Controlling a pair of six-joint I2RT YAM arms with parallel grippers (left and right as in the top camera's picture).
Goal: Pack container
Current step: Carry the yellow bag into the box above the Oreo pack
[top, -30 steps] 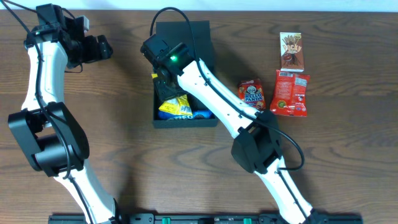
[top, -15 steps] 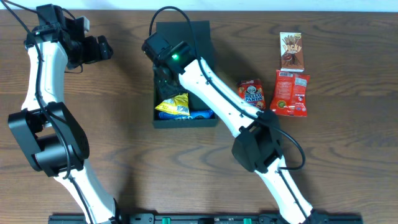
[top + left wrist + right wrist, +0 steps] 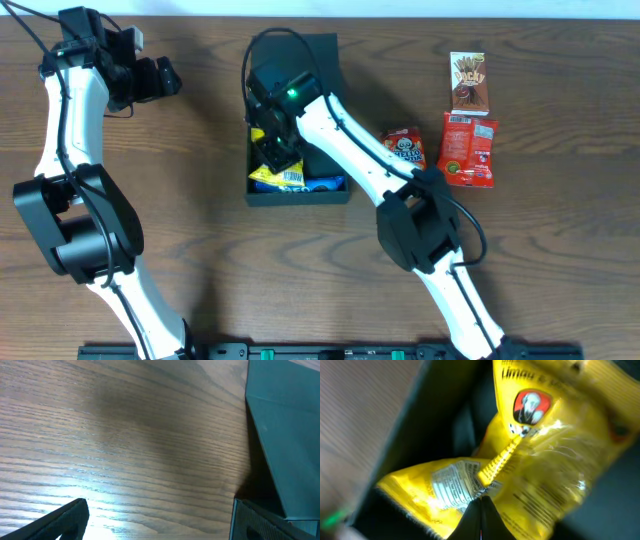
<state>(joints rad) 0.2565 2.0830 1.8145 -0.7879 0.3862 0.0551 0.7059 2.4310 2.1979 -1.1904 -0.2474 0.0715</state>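
Note:
The container (image 3: 298, 197) is a dark box standing open at mid-table, its flap lid (image 3: 318, 46) lying toward the far side. A yellow snack bag (image 3: 270, 178) and a blue packet (image 3: 326, 184) lie in its near end. My right gripper (image 3: 277, 152) is down inside the box. In the right wrist view its fingers (image 3: 481, 505) are shut together, with their tips against the crumpled yellow bag (image 3: 545, 460) beside the box wall (image 3: 402, 440). My left gripper (image 3: 166, 77) is open and empty at the far left, over bare wood (image 3: 160, 527), with the teal box side (image 3: 285, 435) to its right.
To the right of the box lie a red Hello Panda packet (image 3: 405, 148), a red snack packet (image 3: 467, 150) and a brown Pocky packet (image 3: 468, 82). The right arm reaches across the box from the near right.
My right gripper has moved from the box's far left corner toward the near end and onto the yellow bag, which now looks pressed smaller. The left arm has not moved.

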